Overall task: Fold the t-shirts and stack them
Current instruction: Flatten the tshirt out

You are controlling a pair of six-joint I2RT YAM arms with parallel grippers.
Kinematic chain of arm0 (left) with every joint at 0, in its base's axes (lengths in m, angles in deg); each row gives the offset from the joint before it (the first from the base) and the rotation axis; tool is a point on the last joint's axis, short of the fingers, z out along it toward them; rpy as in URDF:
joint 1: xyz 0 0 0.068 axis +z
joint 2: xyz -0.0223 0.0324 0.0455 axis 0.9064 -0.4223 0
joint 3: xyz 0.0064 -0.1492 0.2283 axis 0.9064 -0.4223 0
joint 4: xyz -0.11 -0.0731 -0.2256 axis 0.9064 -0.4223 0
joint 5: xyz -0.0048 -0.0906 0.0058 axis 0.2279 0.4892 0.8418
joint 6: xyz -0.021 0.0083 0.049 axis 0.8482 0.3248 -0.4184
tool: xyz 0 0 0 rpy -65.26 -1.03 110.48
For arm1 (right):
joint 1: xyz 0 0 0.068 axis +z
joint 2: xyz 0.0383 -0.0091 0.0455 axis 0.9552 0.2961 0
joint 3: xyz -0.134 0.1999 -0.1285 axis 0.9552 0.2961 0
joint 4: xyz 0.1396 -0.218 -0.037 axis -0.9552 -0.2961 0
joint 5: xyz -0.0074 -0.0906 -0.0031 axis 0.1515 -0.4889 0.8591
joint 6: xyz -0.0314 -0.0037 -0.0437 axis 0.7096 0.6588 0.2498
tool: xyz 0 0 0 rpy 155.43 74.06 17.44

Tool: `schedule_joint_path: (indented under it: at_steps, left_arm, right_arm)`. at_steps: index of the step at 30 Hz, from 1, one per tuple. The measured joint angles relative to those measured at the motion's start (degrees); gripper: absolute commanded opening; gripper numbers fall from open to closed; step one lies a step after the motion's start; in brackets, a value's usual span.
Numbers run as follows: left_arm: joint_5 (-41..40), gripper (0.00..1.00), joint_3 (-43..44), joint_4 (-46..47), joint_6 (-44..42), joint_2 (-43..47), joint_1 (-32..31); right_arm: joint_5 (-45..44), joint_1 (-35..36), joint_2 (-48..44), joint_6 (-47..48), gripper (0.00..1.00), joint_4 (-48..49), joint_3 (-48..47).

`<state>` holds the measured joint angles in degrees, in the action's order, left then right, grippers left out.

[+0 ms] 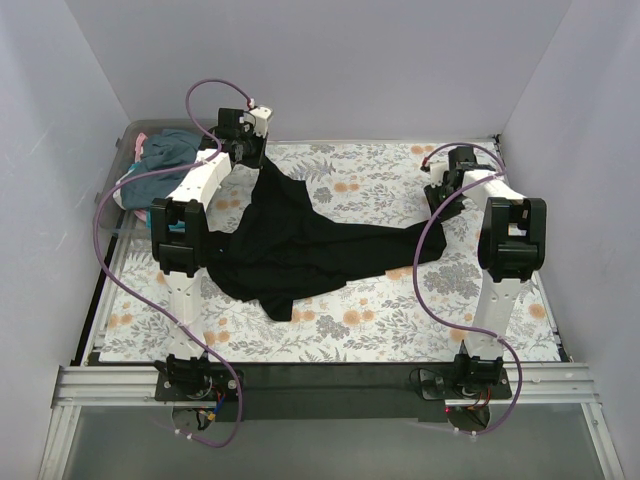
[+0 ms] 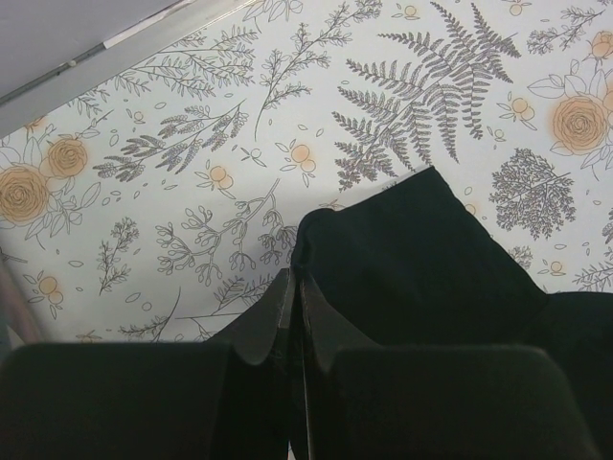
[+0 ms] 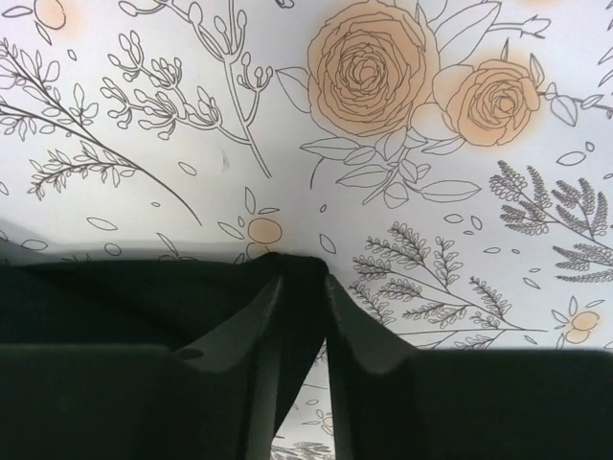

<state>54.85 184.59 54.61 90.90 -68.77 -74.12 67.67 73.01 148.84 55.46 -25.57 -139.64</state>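
Starting at your far left, a clear plastic bin (image 1: pixel 122 140) sits at the back corner of the table (image 1: pixel 400 325). The other t-shirts (image 1: pixel 170 155) are heaped in it: teal and slate-blue cloth, with a bit of pink near the rim.

Just beside the bin your left arm (image 1: pixel 200 185) reaches up and back. Its left jaws are pinched tight on an edge of the black t-shirt (image 1: pixel 300 250), holding that part up off the table. In your left wrist view the two fingers (image 2: pixel 263 331) stand almost touching with a thin fold of black cloth between them. A squared corner of the shirt (image 2: pixel 421 249) hangs over the floral covering (image 2: pixel 192 144) below.

From that raised edge the shirt slopes down and spreads, crumpled, across the middle of the table. One lobe points toward the near edge and a narrower strip runs off to the right.

Your right arm (image 1: pixel 510 240) bends in over that right-hand end, low near the table. The right jaws are closing on black cloth too; your right wrist view shows fabric (image 3: pixel 144 302) bunched up at the fingertips (image 3: pixel 263 307), with the rose print just beyond. It is probably a sleeve or hem there, though the dark folds make it hard to say which.
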Motion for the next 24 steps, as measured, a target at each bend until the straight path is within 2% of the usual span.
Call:
schedule_joint_path:
  at_steps: [3, 12, 16, 21, 24]
  left_arm:
    - [0.0, 0.0, 0.0, 0.0, 0.4, 0.0, 0.0]
    - [4.5, 0.0, 1.4, -2.4, 5.9, 0.1, 1.1]
    - [8.9, 0.0, 4.3, -3.1, 11.2, 1.2, 4.2]
    - [12.5, 0.0, 4.9, -1.6, 15.8, 9.4, 9.4]
    - [12.6, 0.0, 4.8, 1.7, 17.4, 16.5, 10.2]
  right_arm:
    - [0.2, -0.2, 0.0, -0.2, 0.02, 0.3, 0.0]
    - [2.1, -0.8, -0.8, 1.0, 0.01, -2.4, -0.4]
    - [4.9, -2.3, -5.4, 2.0, 0.01, -5.4, -2.1]
    - [11.1, -7.0, -16.5, 2.0, 0.01, -5.9, -9.9]
    - [14.1, -10.4, -22.2, 1.6, 0.01, -4.6, -14.5]
